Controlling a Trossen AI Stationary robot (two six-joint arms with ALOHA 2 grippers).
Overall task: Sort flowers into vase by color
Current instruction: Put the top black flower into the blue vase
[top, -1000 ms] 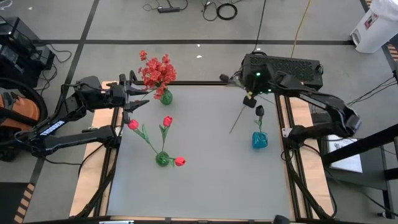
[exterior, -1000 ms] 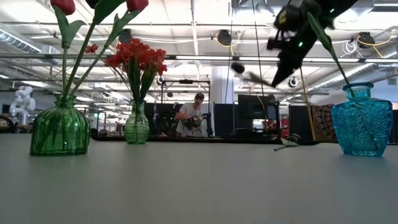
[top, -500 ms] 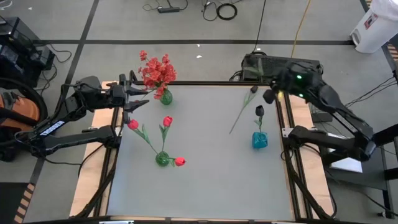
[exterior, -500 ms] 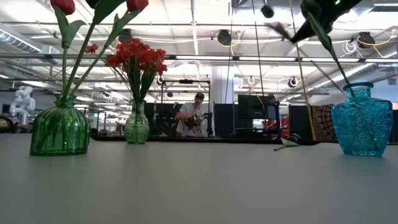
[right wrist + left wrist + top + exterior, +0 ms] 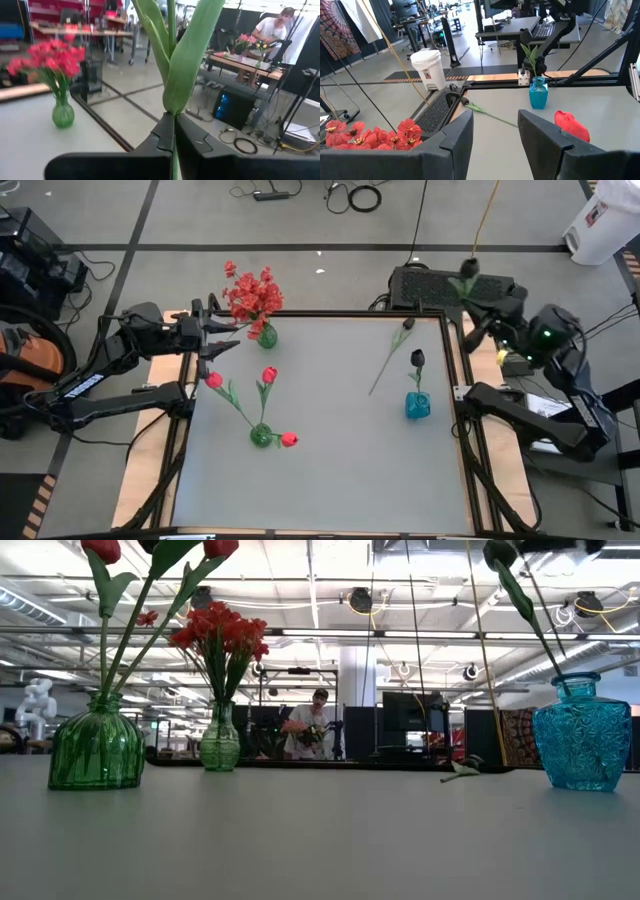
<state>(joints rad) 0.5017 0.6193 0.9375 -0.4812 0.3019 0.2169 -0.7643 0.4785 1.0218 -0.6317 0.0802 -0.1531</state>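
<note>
My right gripper [image 5: 478, 320] [image 5: 174, 137] hangs beyond the table's far right corner, shut on a flower's green stem. The flower's leaves [image 5: 462, 286] show; its bloom is outside the wrist view. A blue vase [image 5: 417, 405] holds one black flower [image 5: 416, 358]. A black-bloomed flower [image 5: 388, 360] lies flat beside it on the table. Red sprays [image 5: 250, 292] stand in the far green vase [image 5: 266, 335]. Red tulips [image 5: 269, 374] stand in the near green vase [image 5: 261, 435]. My left gripper [image 5: 215, 345] [image 5: 495, 135] waits open beside the sprays. My right gripper pinches the flower's stem [image 5: 173, 117] between its two shut fingers, just below where the leaves [image 5: 187, 60] branch off. The fingers lie level and across the stem, pointing toward the table's far left. The flower is lifted clear of the table, its leaves rising past the fingertips.
A black box [image 5: 440, 282] sits behind the table's far right corner, close to the held flower. The table's middle and near half [image 5: 340, 480] are bare. A person [image 5: 312, 725] works at a bench far behind the table.
My right gripper has swung from above the table's far right part up and out past the right edge, turning from a downward slant to level. It stays shut and carries the flower along, clear of the table. The flower lying on the table has not moved.
</note>
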